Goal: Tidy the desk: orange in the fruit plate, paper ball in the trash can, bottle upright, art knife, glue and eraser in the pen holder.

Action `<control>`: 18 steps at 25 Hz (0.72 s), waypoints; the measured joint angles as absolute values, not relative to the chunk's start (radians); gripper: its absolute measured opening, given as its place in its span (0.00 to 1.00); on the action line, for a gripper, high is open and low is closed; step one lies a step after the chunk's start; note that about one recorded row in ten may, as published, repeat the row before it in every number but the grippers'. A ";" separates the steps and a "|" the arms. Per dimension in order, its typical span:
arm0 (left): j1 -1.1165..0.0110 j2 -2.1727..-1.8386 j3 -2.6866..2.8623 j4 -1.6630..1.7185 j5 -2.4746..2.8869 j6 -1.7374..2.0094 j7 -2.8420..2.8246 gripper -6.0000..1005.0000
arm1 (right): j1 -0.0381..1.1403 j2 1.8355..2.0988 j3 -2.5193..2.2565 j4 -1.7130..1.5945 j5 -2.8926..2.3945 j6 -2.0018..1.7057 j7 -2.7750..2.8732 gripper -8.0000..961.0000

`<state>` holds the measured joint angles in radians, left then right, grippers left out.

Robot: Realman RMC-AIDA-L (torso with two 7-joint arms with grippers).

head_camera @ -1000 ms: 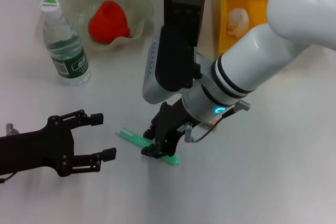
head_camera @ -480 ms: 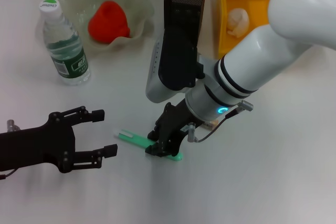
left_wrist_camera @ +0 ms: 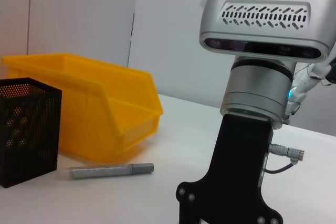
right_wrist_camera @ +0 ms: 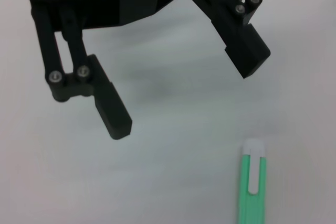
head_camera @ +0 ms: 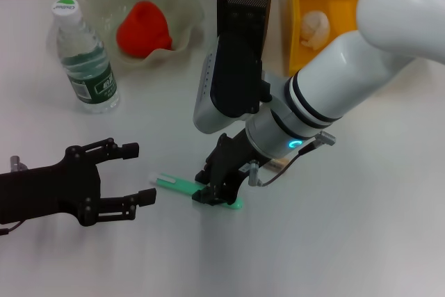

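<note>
The green art knife is straddled on the bench by the right pincer, closure unclear; lifting toward the pen holder is likely called for next, while the left pincer is held open nearby.

White table: smooth, matt. Pale-green translucent fruit plate: glossy plastic, wavy rim. Red-orange orange: matt skin. Clear plastic bottle: shiny, green paper-like label. Black pen holder: wire mesh, matt metal. Yellow trash can: smooth glossy plastic. White paper ball: crumpled, rough. Green art knife: smooth plastic. Left gripper: matt black. Right gripper: matt black; arm shell glossy white. Grey pen-like stick: dull metallic look.
</note>
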<state>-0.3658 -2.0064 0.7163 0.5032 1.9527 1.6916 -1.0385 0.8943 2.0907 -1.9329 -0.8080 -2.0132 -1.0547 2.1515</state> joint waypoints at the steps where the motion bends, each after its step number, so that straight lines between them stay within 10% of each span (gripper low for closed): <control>1: -0.366 -2.006 0.716 0.503 1.953 1.691 -1.039 0.86 | 0.894 2.091 -1.933 -0.808 -2.013 -1.054 2.150 0.29; 18: -0.368 -2.006 0.707 0.503 1.953 1.689 -1.039 0.86 | 0.893 2.092 -1.947 -0.803 -1.962 -1.009 2.111 0.26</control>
<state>-0.3682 -2.0064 0.7071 0.5032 1.9527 1.6891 -1.0385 0.8928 2.0924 -1.9466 -0.8033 -1.9619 -1.0089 2.1110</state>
